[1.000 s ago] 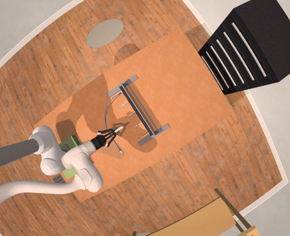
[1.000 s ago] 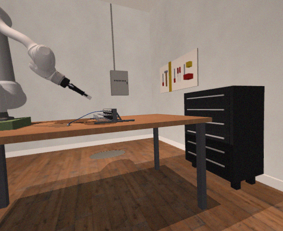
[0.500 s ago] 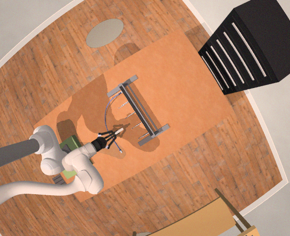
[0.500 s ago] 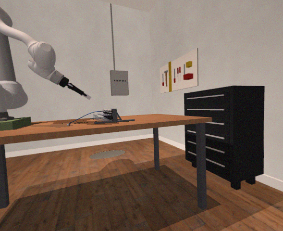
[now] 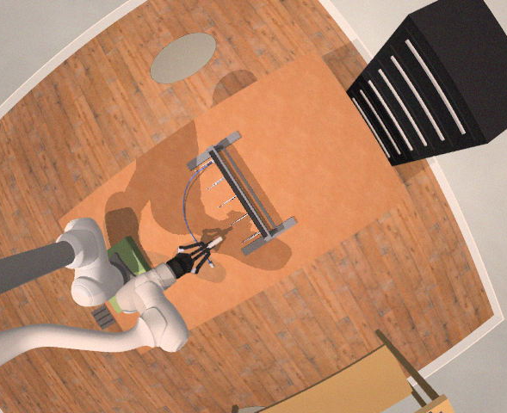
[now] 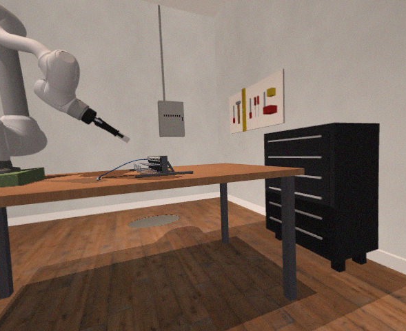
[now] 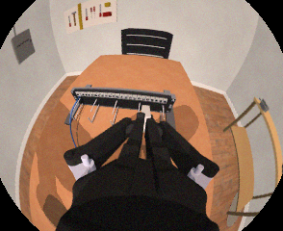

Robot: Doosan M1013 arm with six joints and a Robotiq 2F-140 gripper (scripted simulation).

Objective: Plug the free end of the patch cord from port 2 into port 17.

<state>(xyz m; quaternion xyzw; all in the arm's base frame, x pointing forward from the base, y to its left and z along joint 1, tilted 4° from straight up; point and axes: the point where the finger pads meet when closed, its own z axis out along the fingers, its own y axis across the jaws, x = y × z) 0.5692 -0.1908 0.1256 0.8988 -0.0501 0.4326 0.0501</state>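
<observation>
The grey patch-panel rack (image 5: 242, 192) (image 6: 156, 165) (image 7: 122, 95) stands on the wooden table (image 5: 315, 133) (image 6: 209, 174). A blue patch cord (image 5: 184, 200) (image 6: 119, 166) (image 7: 71, 125) curves from the rack's left end down onto the table. Its free end (image 5: 211, 265) (image 6: 96, 178) lies flat on the table top, beside the gripper in the overhead view. My gripper (image 5: 218, 241) (image 6: 125, 139) (image 7: 144, 111) is shut with nothing between the fingers. It hangs well above the table, in front of the rack, pointing at the rack's right part. Several short grey stubs (image 5: 226, 200) stick out of the rack's front.
A green base block (image 5: 126, 253) (image 6: 14, 176) sits at the table's near end under the arm. A black drawer cabinet (image 5: 435, 80) (image 6: 320, 192) stands beyond the far end. A grey box (image 6: 170, 118) hangs on the wall. A wooden frame (image 5: 355, 382) stands on the floor to the side.
</observation>
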